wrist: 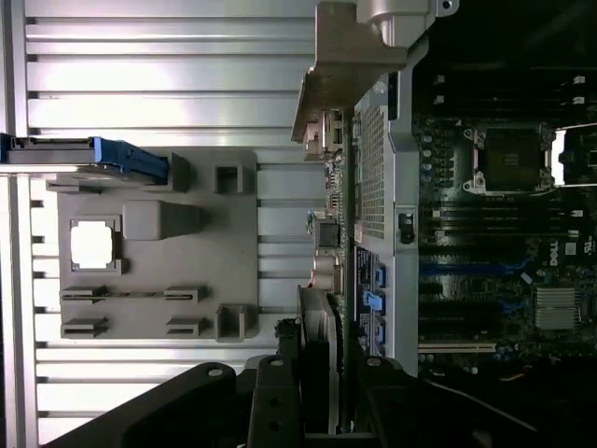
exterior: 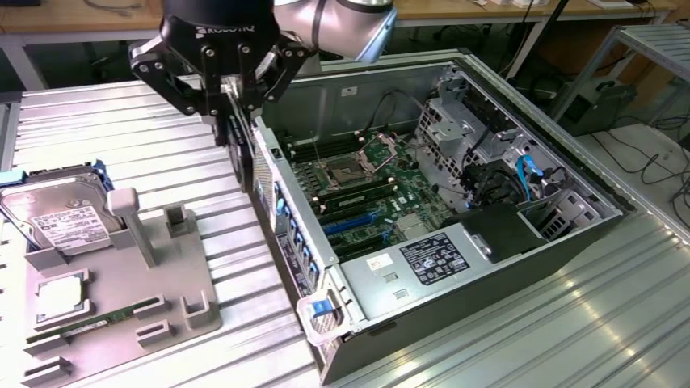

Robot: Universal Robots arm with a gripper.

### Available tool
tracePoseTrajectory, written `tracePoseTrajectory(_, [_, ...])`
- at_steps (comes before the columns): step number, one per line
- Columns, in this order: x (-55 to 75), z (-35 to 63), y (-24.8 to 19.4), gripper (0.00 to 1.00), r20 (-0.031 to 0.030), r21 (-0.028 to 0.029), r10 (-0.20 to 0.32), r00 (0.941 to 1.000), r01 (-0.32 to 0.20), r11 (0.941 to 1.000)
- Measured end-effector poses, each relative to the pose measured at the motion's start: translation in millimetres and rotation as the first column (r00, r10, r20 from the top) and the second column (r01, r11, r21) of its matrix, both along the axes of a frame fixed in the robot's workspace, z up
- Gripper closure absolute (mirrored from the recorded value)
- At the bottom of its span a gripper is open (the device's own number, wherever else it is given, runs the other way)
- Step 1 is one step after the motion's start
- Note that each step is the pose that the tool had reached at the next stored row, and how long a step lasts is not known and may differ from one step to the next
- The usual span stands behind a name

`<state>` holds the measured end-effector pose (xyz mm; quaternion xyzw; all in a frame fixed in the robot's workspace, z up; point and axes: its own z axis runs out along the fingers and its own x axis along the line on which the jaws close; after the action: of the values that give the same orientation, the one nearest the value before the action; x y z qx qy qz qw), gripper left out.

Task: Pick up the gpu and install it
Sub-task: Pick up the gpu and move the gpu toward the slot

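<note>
Over ribbed metal table [exterior: 119, 137], claw [exterior: 229, 107] clamps upright gpu [exterior: 239, 158] beside computer case [exterior: 518, 267].

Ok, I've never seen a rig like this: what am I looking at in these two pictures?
It's a robot arm ending in a gripper. One picture comes from a camera off the arm, the other from a camera on its wrist. On the ribbed metal table stand an open computer case and a grey holder tray with a hard drive, a processor chip and a memory stick. The gripper is shut on the gpu, a thin dark card, held close by the case's rear wall.
</note>
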<state>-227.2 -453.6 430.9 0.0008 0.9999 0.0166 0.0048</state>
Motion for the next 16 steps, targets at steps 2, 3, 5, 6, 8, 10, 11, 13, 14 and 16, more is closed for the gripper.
tracePoseTrajectory(2, [5.3,0.0,0.0,0.72,0.0000,0.0000,0.000,1.0000,0.000,1.0000])
tracePoseTrajectory(3, [7.4,0.0,0.0,0.72,0.0000,0.0000,0.000,1.0000,0.000,1.0000])
tracePoseTrajectory(5, [11.3,0.0,0.0,0.72,0.0000,0.0000,0.000,1.0000,0.000,1.0000])
tracePoseTrajectory(6, [13.1,0.0,0.0,0.72,0.0000,0.0000,0.000,1.0000,0.000,1.0000])
tracePoseTrajectory(8, [17.4,0.0,0.0,0.72,0.0000,0.0000,0.000,1.0000,0.000,1.0000])
tracePoseTrajectory(10, [21.9,0.0,0.0,0.72,0.0000,0.0000,0.000,1.0000,0.000,1.0000])
tracePoseTrajectory(11, [23.9,0.0,0.0,0.72,0.0000,-0.0001,0.000,1.0000,0.000,1.0000])
tracePoseTrajectory(13, [27.8,0.0,0.0,0.72,0.0000,0.0000,0.000,1.0000,0.000,1.0000])
tracePoseTrajectory(14, [30.2,0.0,0.0,0.72,0.0000,0.0000,0.000,1.0000,0.000,1.0000])
tracePoseTrajectory(16, [33.8,0.0,0.0,0.72,0.0000,0.0000,0.000,1.0000,0.000,1.0000])
